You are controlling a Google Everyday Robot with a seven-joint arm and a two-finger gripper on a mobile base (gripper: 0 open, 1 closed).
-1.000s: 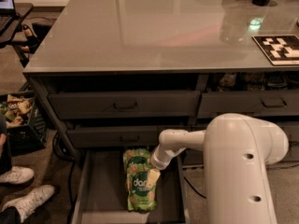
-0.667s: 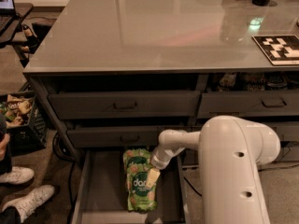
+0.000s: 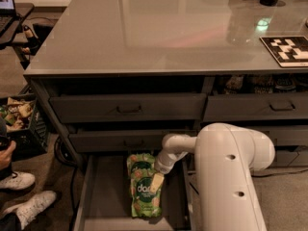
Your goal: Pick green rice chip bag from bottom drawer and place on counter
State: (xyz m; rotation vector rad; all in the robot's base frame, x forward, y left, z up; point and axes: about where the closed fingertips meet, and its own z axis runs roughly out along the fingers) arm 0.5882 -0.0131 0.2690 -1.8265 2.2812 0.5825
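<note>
I see the counter (image 3: 144, 28) across the top, with a tag board (image 3: 288, 49) on it near its 3 o'clock edge. Below, at 6 o'clock, the bottom drawer (image 3: 103, 196) stands out. In it lies the bag (image 3: 144, 198). The gripper (image 3: 157, 181) sits over the bag's 1 o'clock corner, seemingly touching it. A crate (image 3: 19, 121) stands at the drawer's 10 o'clock.

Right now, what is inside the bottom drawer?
One green pouch lies in the bottom drawer: the green rice chip bag. The gripper sits over the bag; the arm covers the drawer's back right corner.
</note>
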